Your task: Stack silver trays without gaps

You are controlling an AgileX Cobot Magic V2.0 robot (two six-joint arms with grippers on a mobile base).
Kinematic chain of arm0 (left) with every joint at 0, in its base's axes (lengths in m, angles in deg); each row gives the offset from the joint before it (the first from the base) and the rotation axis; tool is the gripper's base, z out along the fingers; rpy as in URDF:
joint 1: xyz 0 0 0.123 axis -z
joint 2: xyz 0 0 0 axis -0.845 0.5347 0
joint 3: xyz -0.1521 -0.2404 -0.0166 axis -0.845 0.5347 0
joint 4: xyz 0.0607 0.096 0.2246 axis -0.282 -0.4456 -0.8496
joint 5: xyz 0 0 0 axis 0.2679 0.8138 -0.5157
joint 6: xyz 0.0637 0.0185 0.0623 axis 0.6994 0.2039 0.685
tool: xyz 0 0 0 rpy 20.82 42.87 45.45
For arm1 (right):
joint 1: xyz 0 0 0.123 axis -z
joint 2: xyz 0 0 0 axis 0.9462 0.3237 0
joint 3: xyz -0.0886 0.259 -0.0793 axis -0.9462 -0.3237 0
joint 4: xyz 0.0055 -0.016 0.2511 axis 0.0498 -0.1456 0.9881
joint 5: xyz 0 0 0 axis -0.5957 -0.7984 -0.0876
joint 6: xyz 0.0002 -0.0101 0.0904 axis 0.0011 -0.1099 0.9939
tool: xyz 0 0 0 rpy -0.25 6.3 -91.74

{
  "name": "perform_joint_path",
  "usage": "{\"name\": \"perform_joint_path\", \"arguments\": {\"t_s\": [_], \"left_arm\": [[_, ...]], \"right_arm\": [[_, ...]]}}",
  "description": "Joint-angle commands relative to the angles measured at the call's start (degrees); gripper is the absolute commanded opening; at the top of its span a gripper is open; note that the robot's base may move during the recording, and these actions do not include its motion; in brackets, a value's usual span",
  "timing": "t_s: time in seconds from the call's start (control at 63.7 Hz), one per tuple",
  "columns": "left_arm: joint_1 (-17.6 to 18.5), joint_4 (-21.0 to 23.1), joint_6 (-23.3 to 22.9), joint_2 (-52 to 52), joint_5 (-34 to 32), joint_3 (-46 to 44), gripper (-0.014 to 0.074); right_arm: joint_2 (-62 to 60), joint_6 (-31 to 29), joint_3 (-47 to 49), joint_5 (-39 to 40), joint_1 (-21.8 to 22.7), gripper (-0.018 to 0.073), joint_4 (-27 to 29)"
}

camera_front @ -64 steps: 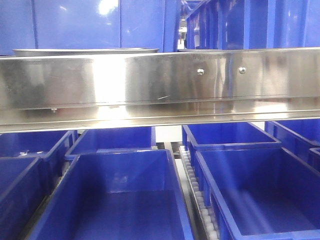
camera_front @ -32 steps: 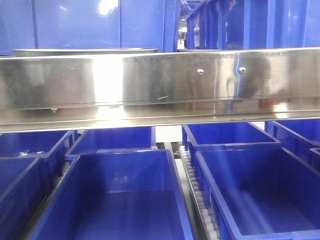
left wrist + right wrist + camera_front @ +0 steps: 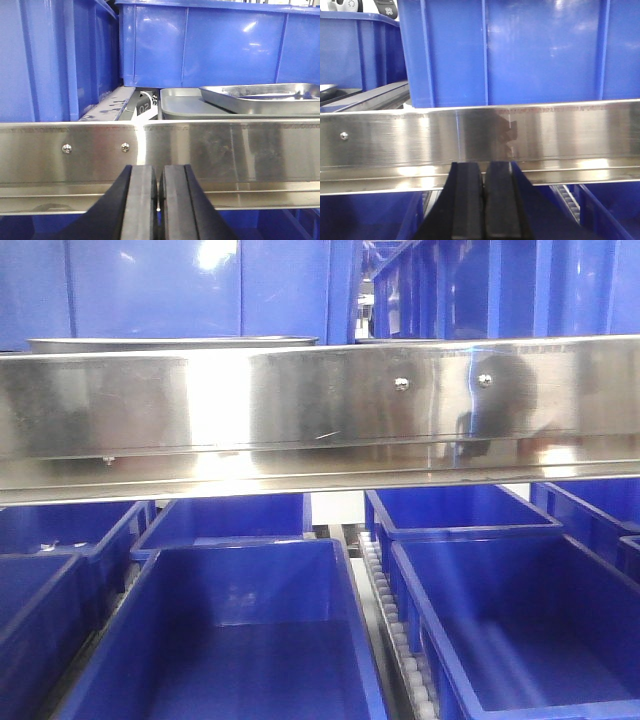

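In the left wrist view a shiny silver tray (image 3: 260, 96) lies tilted on top of a flatter, duller grey tray (image 3: 182, 106), on the shelf behind the steel rail (image 3: 210, 150). Its near rim rides up on the lower one. My left gripper (image 3: 158, 171) is shut and empty, below and in front of the rail, left of the trays. My right gripper (image 3: 483, 167) is also shut on nothing, just below the rail (image 3: 420, 137). A sliver of a silver tray (image 3: 329, 92) shows at the far left there. From the front only a tray rim (image 3: 170, 341) shows above the rail.
The long steel rail (image 3: 300, 410) with screws spans the whole front view. Deep blue crates (image 3: 240, 640) fill the lower level, with a roller track (image 3: 400, 640) between them. Tall blue crates (image 3: 210, 45) stand behind the trays and directly ahead of the right gripper (image 3: 520, 50).
A dark reflection on the right part of the rail in the front view has grown and shifted right. The trays and crates have not moved.
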Motion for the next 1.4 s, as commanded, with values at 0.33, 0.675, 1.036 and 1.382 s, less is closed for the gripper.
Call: {"name": "perform_joint_path", "arguments": {"t_s": [0.33,0.675,1.036,1.382], "left_arm": [[0.3,-0.2,-0.3,-0.2,-1.1,-0.1,0.0012],[0.3,-0.2,-0.3,-0.2,-1.1,-0.1,0.0012],[0.3,-0.2,-0.3,-0.2,-1.1,-0.1,0.0012],[0.3,-0.2,-0.3,-0.2,-1.1,-0.1,0.0012]], "right_arm": [[-0.5,-0.1,0.0,-0.9,0.0,-0.0078,-1.1],[-0.5,-0.1,0.0,-1.2,0.0,-0.0078,-1.1],[-0.5,-0.1,0.0,-1.2,0.0,-0.0078,-1.1],[-0.5,-0.1,0.0,-1.2,0.0,-0.0078,-1.1]]}}
